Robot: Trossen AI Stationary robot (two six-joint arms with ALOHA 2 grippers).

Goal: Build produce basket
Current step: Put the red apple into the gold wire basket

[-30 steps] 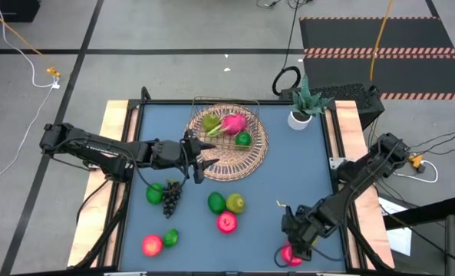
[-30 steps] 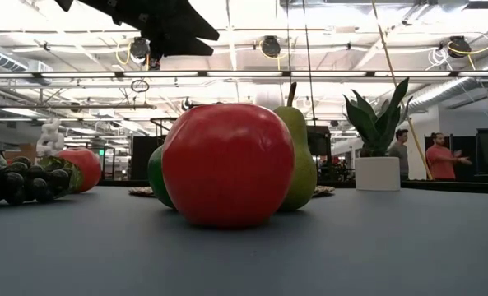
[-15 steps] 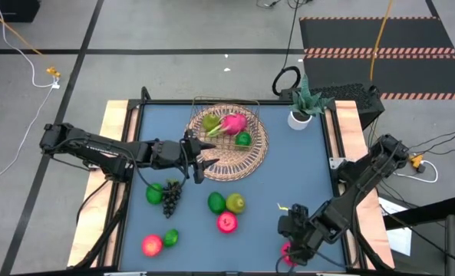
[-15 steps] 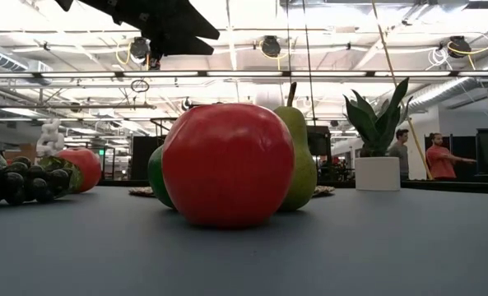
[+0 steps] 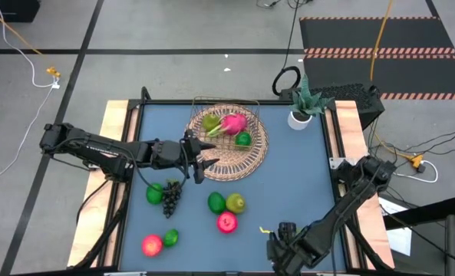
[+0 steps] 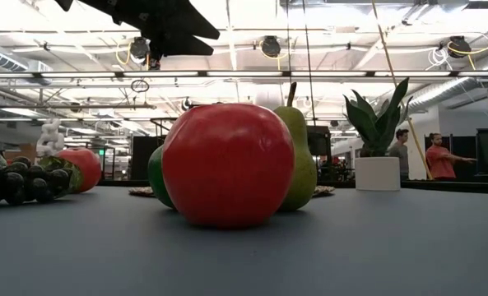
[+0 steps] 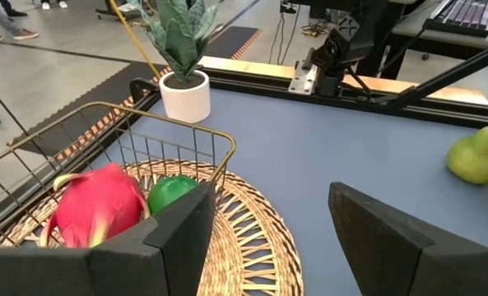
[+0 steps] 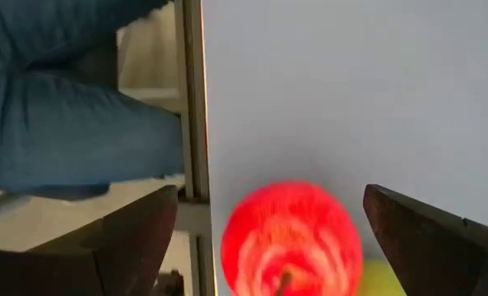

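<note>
The right gripper (image 5: 277, 249) is at the table's near edge, fingers spread wide with nothing held. In its wrist view a red apple (image 8: 291, 238) lies on the blue table (image 5: 288, 176) between the fingers (image 8: 132, 238) and ahead of them, not touching either, with something yellow-green just beyond it. In the high view that gripper covers whatever lies under it.

Fruit not yet packed, from the near edge outward: a red apple (image 5: 152, 245) touching a lime (image 5: 171, 237); another red apple (image 5: 226, 222); a green fruit (image 5: 216, 202) and a pear (image 5: 235, 202) side by side; a grape bunch (image 5: 170, 197) against a green fruit (image 5: 155, 193).

The left gripper (image 5: 204, 159) hovers past the grapes, over the left side of the woven mat's rim. Its fingers (image 7: 178, 238) are partly open and hold nothing; between and beyond them lies the woven rim.

The basket (image 5: 254, 157) sits at the far middle of the table. Its well holds a dragon fruit (image 5: 233, 123), a green fruit (image 5: 211, 122) and a lime (image 5: 243, 139). Its wire frame (image 7: 128, 115) stands on the woven mat. A potted plant (image 5: 301, 107) is at the far right corner.

As I judge it, the task is roughly a quarter to a third done: three pieces are in, and at least eight remain on the table.
</note>
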